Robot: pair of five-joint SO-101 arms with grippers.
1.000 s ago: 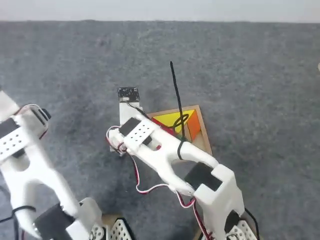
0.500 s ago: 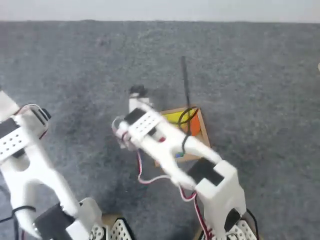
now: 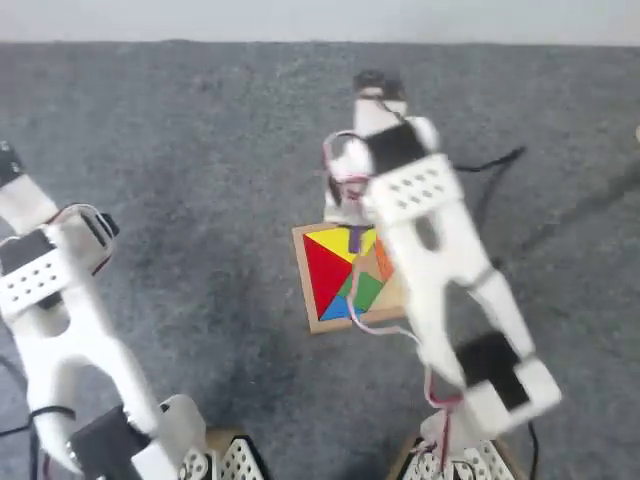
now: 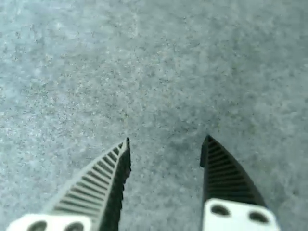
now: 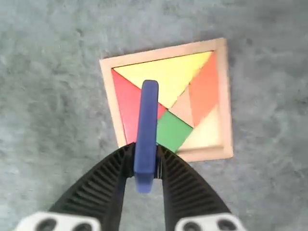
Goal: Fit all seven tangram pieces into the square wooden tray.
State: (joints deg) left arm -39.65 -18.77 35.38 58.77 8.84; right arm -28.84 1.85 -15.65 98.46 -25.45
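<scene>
Right gripper (image 5: 144, 151) fingers clenched on blue piece (image 5: 147, 115), above wooden tray (image 5: 166, 52). Left gripper (image 4: 165, 154) fingers released over desk (image 4: 144, 57), well apart from tray.

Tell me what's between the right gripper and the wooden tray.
The blue piece, clamped edge-on in the right gripper, juts over the tray and its red piece in the right wrist view; nothing else intervenes.

right arm (image 3: 430, 230) overhangs tray (image 3: 303, 282) right side, held blue piece (image 5: 146, 115) above it; bare carpet (image 3: 180, 180) left of tray.
</scene>
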